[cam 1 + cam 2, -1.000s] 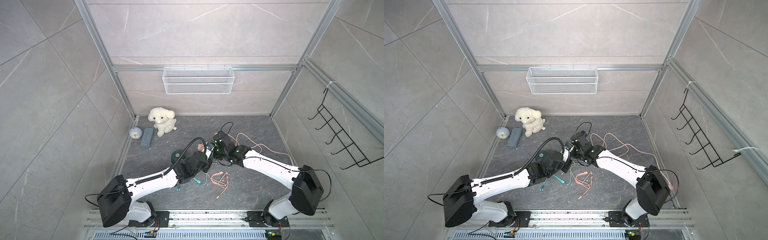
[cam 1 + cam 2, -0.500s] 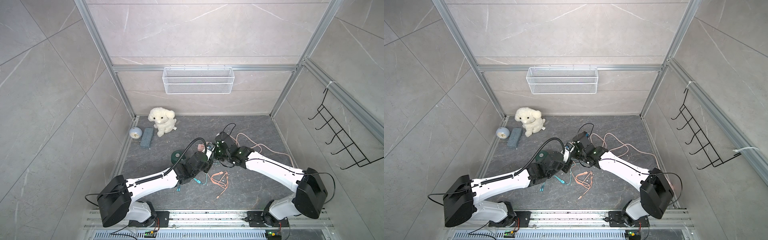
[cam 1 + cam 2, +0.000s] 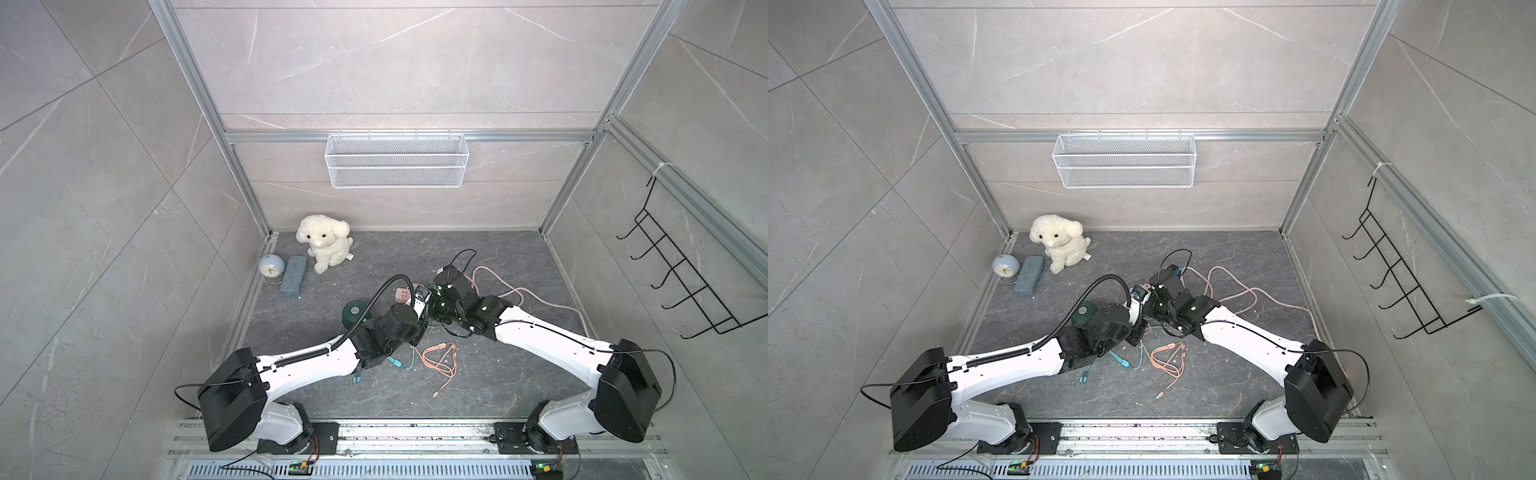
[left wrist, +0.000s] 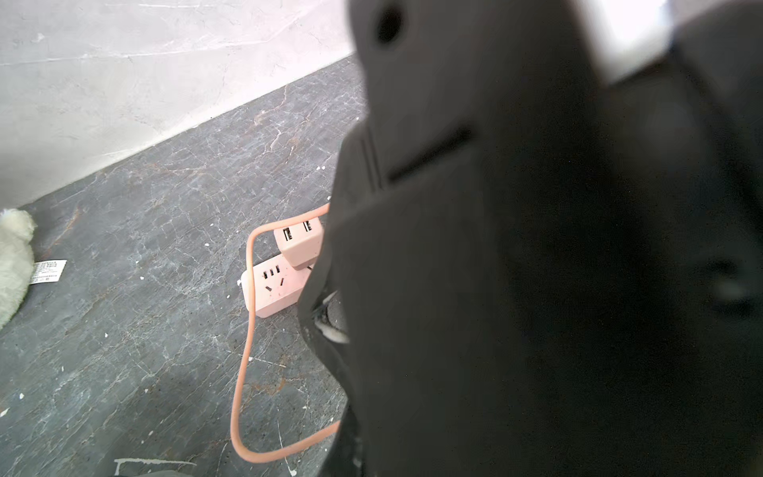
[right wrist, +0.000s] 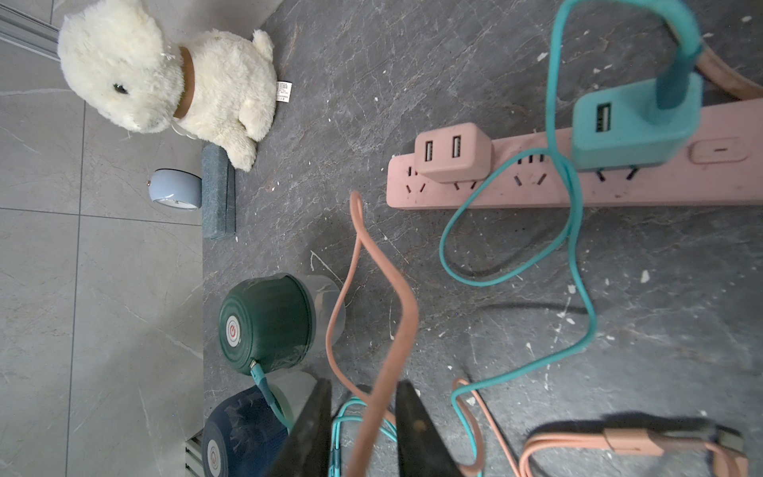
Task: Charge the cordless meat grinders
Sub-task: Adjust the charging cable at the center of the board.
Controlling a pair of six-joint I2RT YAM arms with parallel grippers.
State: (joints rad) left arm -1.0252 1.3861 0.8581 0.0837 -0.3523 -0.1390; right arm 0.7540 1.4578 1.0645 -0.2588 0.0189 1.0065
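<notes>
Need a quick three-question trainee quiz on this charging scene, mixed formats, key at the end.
1. True or false: a teal cable is plugged into the green grinder.
2. Which adapter on the strip has both ports empty? A pink; B teal; C neither.
3. Fill in: the ____ runs through the right tool.

Key:
1. True.
2. A, the pink adapter.
3. pink cable.
</notes>
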